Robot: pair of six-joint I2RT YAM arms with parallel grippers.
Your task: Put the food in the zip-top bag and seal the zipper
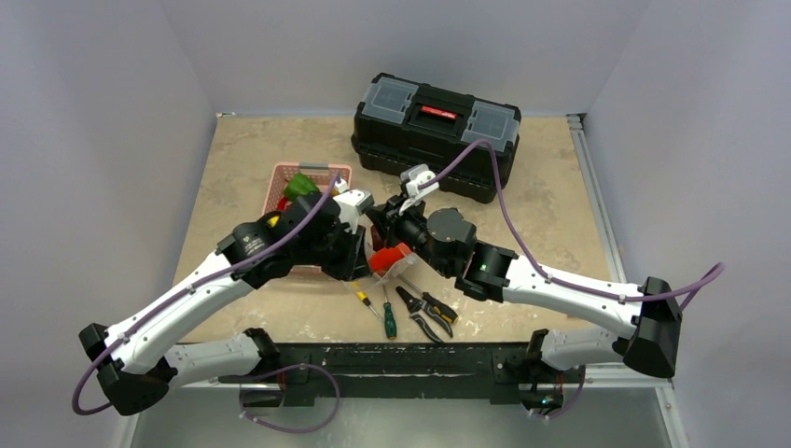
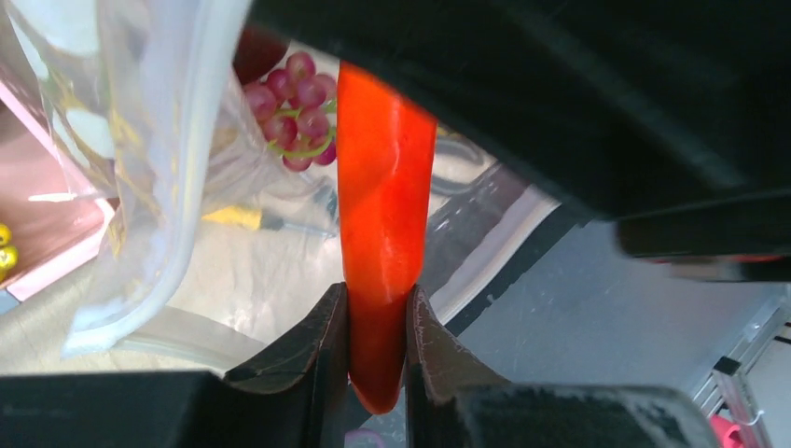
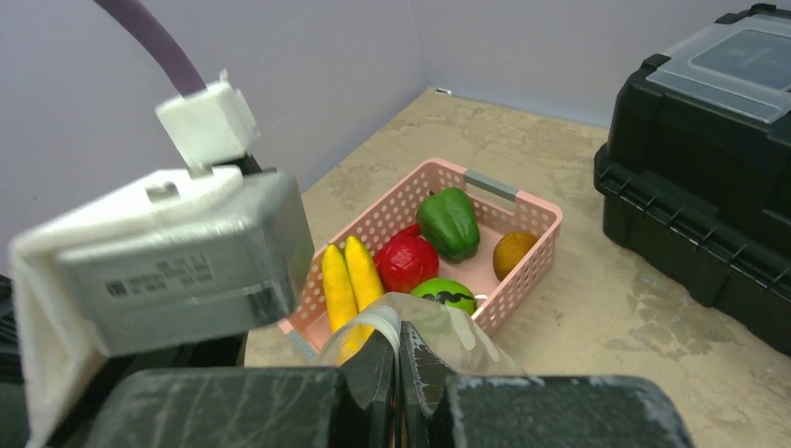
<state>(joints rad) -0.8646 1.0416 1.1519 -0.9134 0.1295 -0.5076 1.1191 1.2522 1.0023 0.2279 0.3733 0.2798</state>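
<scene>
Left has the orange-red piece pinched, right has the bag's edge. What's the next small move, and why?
Probably lift the left gripper slightly and shift the orange-red piece toward the zip-top bag mouth. Its fingers are closed on one end of the piece, the right gripper is shut on the bag's edge, and the bag, grapes seemingly inside, hangs beside the piece.

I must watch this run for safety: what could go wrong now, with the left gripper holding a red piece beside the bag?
1. The left gripper pinches the long red food piece only near one end, so it may pivot or slip out.
2. The right gripper holds the zip-top bag by a thin bit of its edge; the film might slide free and the mouth could close.
</scene>
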